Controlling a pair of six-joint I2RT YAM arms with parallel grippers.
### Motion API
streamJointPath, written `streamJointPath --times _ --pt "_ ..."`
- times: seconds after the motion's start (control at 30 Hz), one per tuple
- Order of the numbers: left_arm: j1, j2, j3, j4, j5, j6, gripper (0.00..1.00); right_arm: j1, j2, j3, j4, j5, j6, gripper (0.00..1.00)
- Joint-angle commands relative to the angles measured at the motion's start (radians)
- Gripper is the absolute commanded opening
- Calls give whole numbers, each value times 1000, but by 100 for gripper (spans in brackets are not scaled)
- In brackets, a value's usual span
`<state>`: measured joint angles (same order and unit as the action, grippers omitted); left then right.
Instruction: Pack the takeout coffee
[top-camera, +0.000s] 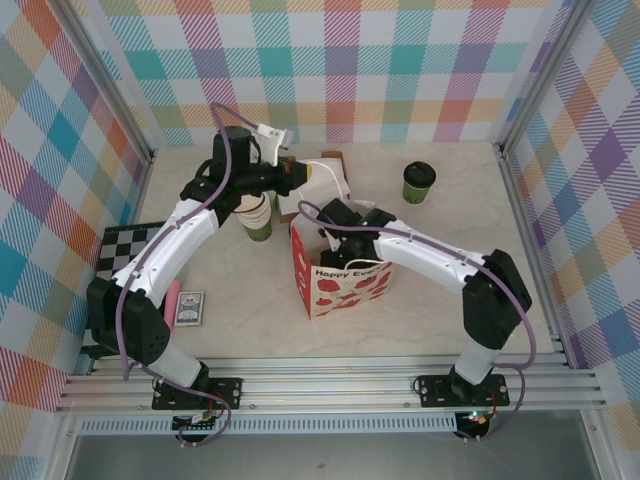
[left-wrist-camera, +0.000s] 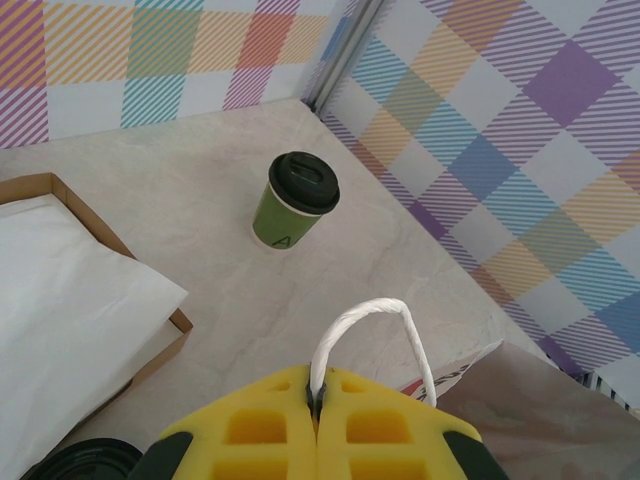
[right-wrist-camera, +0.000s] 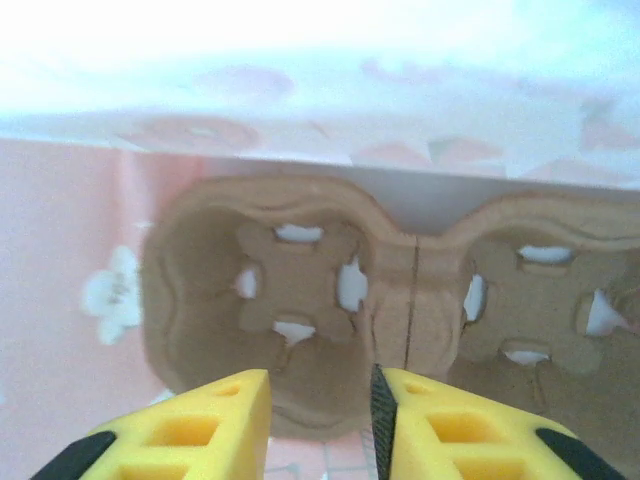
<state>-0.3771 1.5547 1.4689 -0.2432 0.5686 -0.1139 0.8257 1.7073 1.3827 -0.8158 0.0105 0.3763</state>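
Observation:
The takeout coffee (top-camera: 419, 182), a green cup with a black lid, stands upright at the back right of the table, apart from both arms; the left wrist view has it (left-wrist-camera: 295, 200) ahead of the fingers. A white paper bag (top-camera: 340, 275) with red print stands open in the middle. My left gripper (left-wrist-camera: 318, 385) is shut on the bag's white twisted handle (left-wrist-camera: 370, 325), behind the bag (top-camera: 297, 178). My right gripper (right-wrist-camera: 320, 395) reaches down into the bag, open, its fingers just above a brown pulp cup carrier (right-wrist-camera: 300, 300) on the bag's floor.
A stack of lidless cups (top-camera: 257, 215) stands under the left forearm. A shallow cardboard box with white paper (left-wrist-camera: 60, 290) lies behind the bag. A checkered mat (top-camera: 125, 250), a pink item (top-camera: 171, 300) and a small card box (top-camera: 189, 308) lie at the left.

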Motion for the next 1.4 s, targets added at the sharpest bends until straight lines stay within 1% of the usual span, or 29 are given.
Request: streamJointPath --times 0.0,0.13,0.3,0.47,0.5,0.53,0.6,0.67,0.8,0.83,0.93,1.03,1.13,1.27,1.37 --pt "6 -24 4 -22 22 25 0 3 -60 10 51 -21 -23 40" --pt "6 -26 -3 -18 28 28 0 3 -106 34 59 -33 -26 52" --pt "6 -24 1 -25 31 29 0 3 -147 82 81 -81 -51 68" --pt "7 -27 0 -25 35 39 0 2 -177 149 69 -96 -119 90" --pt "6 -27 -1 -26 39 39 0 1 -176 162 69 -90 -132 97" --pt "6 -27 -2 -26 40 40 0 0 -175 173 74 -80 -142 100" --pt "6 -26 -1 -26 41 39 0 -3 -177 205 81 -78 -173 100" --pt "6 -24 0 -27 44 39 0 -6 -179 254 90 -103 -225 100" --pt "6 -22 11 -27 61 49 0 -16 -190 334 77 -158 -393 100" --pt "6 -22 11 -61 64 55 0 -24 -193 339 70 -149 -436 100" --pt "6 -21 11 -68 71 57 0 -82 -184 360 40 -167 -539 100" --pt "5 -21 20 -80 80 56 0 -152 -163 386 -24 -271 -643 99" --pt "4 -27 24 -88 83 65 0 -201 -134 404 -70 -310 -753 99" --pt "3 -31 27 -92 90 73 0 -259 -70 491 -154 -321 -827 97" --pt "3 -29 39 -110 98 85 0 -320 -17 549 -223 -401 -902 94"
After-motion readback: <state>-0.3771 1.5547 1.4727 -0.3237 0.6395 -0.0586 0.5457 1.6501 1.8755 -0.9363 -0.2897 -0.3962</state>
